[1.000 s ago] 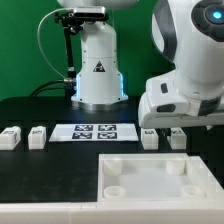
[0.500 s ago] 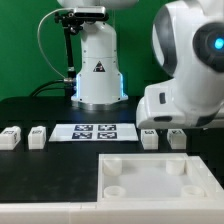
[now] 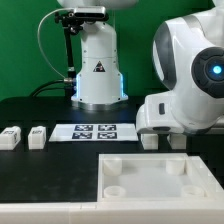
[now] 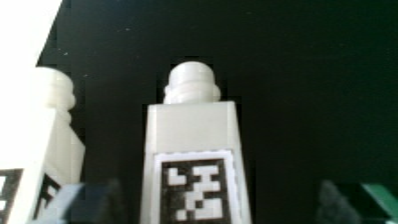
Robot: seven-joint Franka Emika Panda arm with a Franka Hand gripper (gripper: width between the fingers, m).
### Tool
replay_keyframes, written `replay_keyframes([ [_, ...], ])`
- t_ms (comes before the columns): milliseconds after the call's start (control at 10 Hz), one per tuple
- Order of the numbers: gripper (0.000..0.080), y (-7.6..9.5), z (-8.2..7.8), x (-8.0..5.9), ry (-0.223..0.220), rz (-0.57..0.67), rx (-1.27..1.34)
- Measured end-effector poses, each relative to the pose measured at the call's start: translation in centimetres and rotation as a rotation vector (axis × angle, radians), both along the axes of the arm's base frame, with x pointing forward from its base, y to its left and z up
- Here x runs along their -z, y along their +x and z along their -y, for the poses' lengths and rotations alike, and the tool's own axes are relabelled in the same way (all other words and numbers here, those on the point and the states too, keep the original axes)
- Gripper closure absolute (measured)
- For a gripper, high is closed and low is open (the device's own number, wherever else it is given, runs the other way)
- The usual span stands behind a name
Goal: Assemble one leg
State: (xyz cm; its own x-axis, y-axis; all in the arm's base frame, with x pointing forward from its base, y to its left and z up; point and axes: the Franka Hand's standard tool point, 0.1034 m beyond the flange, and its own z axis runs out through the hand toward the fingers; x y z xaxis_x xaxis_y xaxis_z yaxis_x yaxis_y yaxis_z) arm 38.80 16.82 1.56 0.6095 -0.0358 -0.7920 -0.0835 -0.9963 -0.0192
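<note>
Counting across the exterior view, you have four small white posts on the black table. Two sit side by side on the exterior view's left, the outer left post and the inner left post. The other two sit on the exterior view's right, the inner right post and the outer right post, tucked under the arm's white body.

One marker board lies between the two pairs, in front of the robot base. One large white panel with round recesses fills the foreground.

Your wrist view shows two posts. The leg is centred, with its rounded tip pointing away and one black-and-white tag on its face. The neighbouring leg lies just beside it, apart from it.

The gripper is spread wide, one finger on each side of the leg, with dark table visible in both gaps. It grasps nothing. The outer right post is the centred one.
</note>
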Motion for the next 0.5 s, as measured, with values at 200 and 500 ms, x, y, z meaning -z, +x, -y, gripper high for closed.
replay_keyframes([
  [200,0.0511,0.00,0.00,0.00,0.000,0.000,0.000],
  [500,0.0511,0.00,0.00,0.00,0.000,0.000,0.000],
])
